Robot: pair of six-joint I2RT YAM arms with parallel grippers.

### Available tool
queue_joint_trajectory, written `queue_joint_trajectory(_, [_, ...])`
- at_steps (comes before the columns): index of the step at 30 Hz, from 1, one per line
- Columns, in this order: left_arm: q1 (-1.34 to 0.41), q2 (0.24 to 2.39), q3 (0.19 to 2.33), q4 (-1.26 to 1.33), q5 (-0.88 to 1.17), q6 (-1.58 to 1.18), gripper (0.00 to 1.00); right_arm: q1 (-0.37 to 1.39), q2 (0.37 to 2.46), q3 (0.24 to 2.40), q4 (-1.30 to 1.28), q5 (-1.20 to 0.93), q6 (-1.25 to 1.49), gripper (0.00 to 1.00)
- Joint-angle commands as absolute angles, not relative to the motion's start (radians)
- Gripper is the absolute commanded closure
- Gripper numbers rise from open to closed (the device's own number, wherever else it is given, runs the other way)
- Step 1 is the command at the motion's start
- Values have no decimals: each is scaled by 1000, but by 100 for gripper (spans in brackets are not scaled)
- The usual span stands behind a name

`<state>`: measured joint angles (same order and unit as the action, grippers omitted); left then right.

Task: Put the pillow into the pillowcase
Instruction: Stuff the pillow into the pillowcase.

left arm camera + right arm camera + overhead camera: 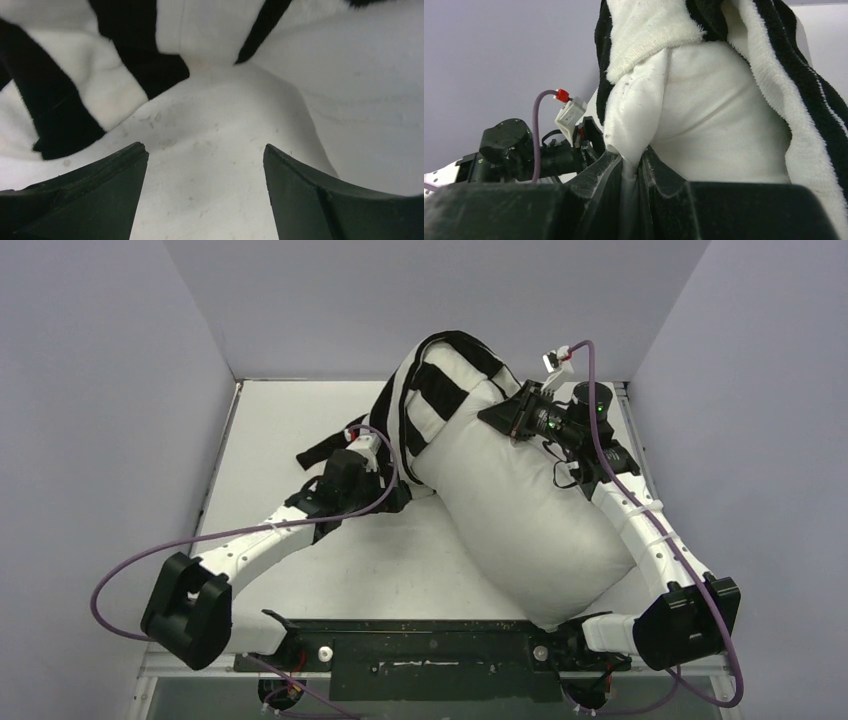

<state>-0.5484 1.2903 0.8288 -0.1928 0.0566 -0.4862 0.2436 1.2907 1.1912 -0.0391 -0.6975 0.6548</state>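
Observation:
The off-white pillow (520, 510) lies diagonally across the table, its near end by the right arm's base. The black-and-white striped pillowcase (435, 380) covers its raised far end and trails left onto the table. My right gripper (495, 413) is shut on a pinched fold of the pillow (704, 115) just below the pillowcase (809, 100) hem, as the right wrist view (630, 162) shows. My left gripper (382, 455) sits low beside the pillowcase's left edge. It is open (205, 147) over bare table, with striped pillowcase (100, 75) ahead and the pillow (360, 90) to its right.
Grey walls close in the white table (270, 440) at the back and on both sides. A black mounting bar (420, 640) runs along the near edge. Purple cables (130, 560) loop off both arms. The left wrist (509, 145) appears in the right wrist view.

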Motion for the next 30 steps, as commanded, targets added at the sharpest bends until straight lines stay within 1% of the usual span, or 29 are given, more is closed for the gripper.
queue_joint_trajectory(1, [-578,1370,814,162,8,-559,17,241,1242,1216,201,-749,687,100])
queue_joint_trajectory(8, [-626,1497,808,348,-192,-578,16,235,1234,1217,199,-751,684,100])
queue_joint_trajectory(10, [-626,1523,817,363,-236,-586,19,235,1235,1217,203,-751,688,100])
queue_joint_trajectory(11, [-626,1531,822,366,-256,-586,22,235,1236,1218,206,-754,691,100])
queue_joint_trajectory(12, [-625,1538,825,370,-271,-586,28,235,1238,1217,207,-757,694,100])
queue_joint_trajectory(14, [-626,1539,832,360,-294,-573,43,234,1238,1218,204,-758,688,100])
queue_joint_trajectory(15, [-625,1537,837,338,-305,-569,54,233,1238,1216,199,-757,683,100])
queue_joint_trajectory(16, [-626,1530,840,318,-317,-569,68,233,1238,1214,195,-756,680,100])
queue_joint_trajectory(17, [-626,1520,838,299,-330,-568,79,231,1238,1213,196,-756,680,100])
queue_joint_trajectory(19, [-625,1488,821,266,-358,-560,96,229,1238,1210,202,-756,679,100])
queue_joint_trajectory(20, [-622,1465,810,251,-367,-551,100,226,1240,1210,202,-756,676,100])
queue_joint_trajectory(25, [-584,1302,793,136,-426,-488,100,204,1245,1212,158,-775,647,100])
queue_joint_trajectory(27, [-567,1208,809,82,-469,-437,100,199,1236,1223,83,-795,599,100])
queue_joint_trajectory(30, [-553,1069,868,12,-548,-310,100,205,1206,1230,-20,-881,524,100])
